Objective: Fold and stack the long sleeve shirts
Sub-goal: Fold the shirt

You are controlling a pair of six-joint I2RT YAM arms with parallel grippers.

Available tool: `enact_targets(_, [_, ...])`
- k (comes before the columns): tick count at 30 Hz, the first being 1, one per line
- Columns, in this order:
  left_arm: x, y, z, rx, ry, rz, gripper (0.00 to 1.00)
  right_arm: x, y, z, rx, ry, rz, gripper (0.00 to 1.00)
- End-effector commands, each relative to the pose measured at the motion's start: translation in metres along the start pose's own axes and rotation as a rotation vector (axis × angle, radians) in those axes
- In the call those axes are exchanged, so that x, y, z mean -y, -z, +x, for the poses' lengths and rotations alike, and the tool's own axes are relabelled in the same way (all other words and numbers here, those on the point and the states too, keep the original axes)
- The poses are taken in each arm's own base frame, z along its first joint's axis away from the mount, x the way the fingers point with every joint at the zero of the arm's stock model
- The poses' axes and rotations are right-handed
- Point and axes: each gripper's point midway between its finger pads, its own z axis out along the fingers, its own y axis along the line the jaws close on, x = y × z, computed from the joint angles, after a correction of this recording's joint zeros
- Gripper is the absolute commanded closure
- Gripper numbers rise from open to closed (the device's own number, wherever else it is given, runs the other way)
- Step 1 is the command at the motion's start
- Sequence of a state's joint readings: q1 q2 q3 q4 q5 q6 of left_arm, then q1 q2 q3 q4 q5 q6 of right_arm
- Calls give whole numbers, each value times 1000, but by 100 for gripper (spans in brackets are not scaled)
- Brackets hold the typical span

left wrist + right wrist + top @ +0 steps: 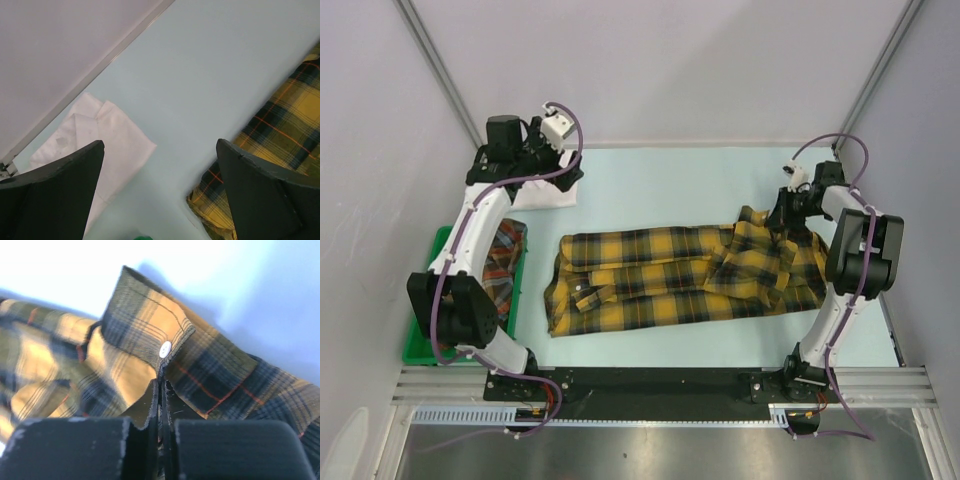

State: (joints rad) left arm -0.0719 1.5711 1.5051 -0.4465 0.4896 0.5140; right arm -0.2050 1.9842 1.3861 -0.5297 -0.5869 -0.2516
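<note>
The yellow-and-black plaid shirt (670, 280) lies folded lengthwise across the middle of the table. My right gripper (783, 226) is shut on its cloth at the right end. In the right wrist view the closed gripper (161, 385) pinches the plaid edge just below a white button (165, 349). A folded white shirt (545, 192) lies at the back left. My left gripper (558, 170) hangs over it, open and holding nothing. In the left wrist view the gripper (160, 142) has the white shirt (100, 140) to its left and the plaid shirt (290, 115) to its right. A red-orange plaid shirt (505, 255) lies in the bin.
A green plastic bin (425, 345) stands at the table's left edge beside the left arm. Grey walls close in the back and both sides. Pale blue tabletop (670, 180) shows between the white shirt and the plaid one.
</note>
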Motion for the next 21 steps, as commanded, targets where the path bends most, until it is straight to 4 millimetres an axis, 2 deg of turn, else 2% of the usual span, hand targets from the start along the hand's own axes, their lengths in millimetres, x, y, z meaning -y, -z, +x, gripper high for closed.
enact_targets(1, [22,5,-28,99,-24,130,1,-50,43,-47,153,133,-147,100])
enact_targets(2, [38,6,-34,140,-29,213,0,-64,56,-54,183,166,-165,100])
enact_targets(4, [55,3,-39,162,-47,277,1,-95,67,-55,190,244,-228,100])
enact_targets(5, [75,0,-46,179,-73,337,1,-113,81,-59,217,298,-243,100])
enact_targets(7, [98,-5,-47,179,-125,392,1,-144,81,-47,202,390,-291,100])
enact_targets(8, [120,-8,-51,188,-154,443,0,-160,95,-47,232,447,-293,100])
enact_targets(10, [146,-9,-56,218,-206,517,1,-184,96,-31,226,529,-323,100])
enact_targets(11, [168,-11,-57,228,-230,570,1,-199,97,-24,226,569,-343,100])
enact_targets(12, [179,-12,-60,245,-248,595,1,-211,109,-22,257,614,-339,100])
enact_targets(13, [189,-16,-60,253,-267,617,1,-216,107,-10,245,631,-346,100])
enact_targets(14, [208,-18,-60,262,-279,660,1,-232,108,-2,245,690,-369,100])
enact_targets(15, [216,-20,-66,297,-299,678,1,-242,120,1,275,742,-358,100])
enact_targets(16, [224,-22,-66,310,-311,690,1,-249,121,8,276,774,-364,100])
enact_targets(17, [241,-25,-66,326,-331,717,1,-260,118,23,261,805,-387,100])
enact_targets(19, [259,-26,-64,338,-348,752,1,-271,127,32,285,848,-380,100])
enact_targets(20, [274,-26,-63,349,-356,779,1,-274,124,41,272,857,-387,100])
enact_targets(21, [281,-27,-63,355,-356,790,1,-283,123,48,264,881,-390,100])
